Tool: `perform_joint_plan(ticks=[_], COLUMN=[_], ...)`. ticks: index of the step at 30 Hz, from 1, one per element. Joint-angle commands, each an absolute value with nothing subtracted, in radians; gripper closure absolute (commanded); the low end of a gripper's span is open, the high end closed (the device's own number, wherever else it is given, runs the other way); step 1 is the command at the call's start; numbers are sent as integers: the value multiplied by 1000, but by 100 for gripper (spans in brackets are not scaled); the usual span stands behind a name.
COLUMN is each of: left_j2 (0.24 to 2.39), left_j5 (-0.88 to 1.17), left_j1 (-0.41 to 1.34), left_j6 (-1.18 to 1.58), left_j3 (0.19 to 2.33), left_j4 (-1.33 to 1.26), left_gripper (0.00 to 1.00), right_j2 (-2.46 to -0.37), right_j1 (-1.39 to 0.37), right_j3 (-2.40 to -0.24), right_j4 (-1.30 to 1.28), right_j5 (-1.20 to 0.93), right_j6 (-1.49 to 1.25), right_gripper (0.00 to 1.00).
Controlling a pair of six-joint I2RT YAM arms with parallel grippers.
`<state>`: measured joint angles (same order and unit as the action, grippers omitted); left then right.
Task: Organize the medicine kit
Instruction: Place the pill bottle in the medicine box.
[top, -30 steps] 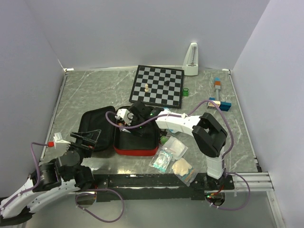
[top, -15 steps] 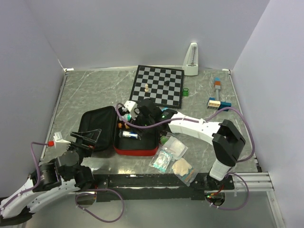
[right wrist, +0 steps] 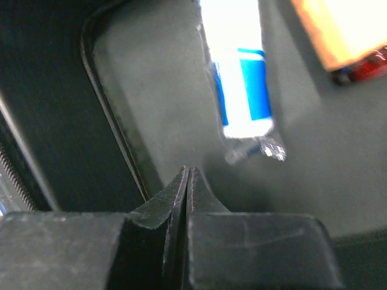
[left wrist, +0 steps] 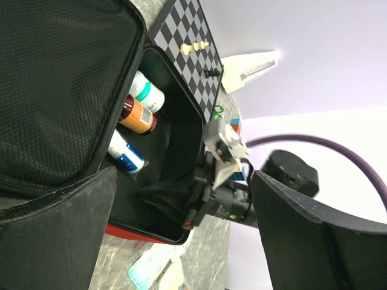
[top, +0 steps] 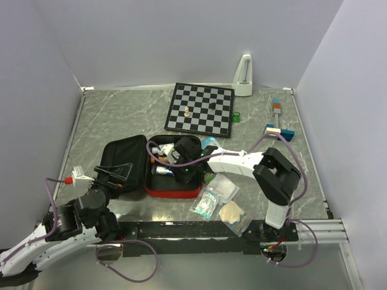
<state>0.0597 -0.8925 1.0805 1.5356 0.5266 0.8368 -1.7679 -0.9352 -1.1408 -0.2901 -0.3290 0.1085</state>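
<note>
Grey marble table carries medicine kit, chessboard, metronome, packets, perhaps toy blocks.

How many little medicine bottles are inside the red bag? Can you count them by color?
white bottle with a green band: 1
orange bottle: 1
white bottle with a blue label: 1
Total in the medicine kit: 3

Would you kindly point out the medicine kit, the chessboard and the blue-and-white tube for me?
medicine kit (top: 172, 193): top external view, red front wall.
chessboard (top: 199, 121): top external view, bare squares near its middle.
blue-and-white tube (right wrist: 245, 96): right wrist view, blue band.
</note>
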Motion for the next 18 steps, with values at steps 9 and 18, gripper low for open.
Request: perform_joint_plan(ticks=[9, 18], left_j2=[109, 135], left_j5=[-885, -881], left_j1=[1083, 1083], left_j6=[1551, 1559], left_j3=[528, 528], left_j4=[822, 819], left_gripper=[4, 4], right_j2=[-1910, -1818], right_j1=[-894, -888], right_j3=[-1287, -1246], right_j4=[-215, -112], right_j5=[-316, -345], right_j6=[-27, -31], right_gripper=[100, 100])
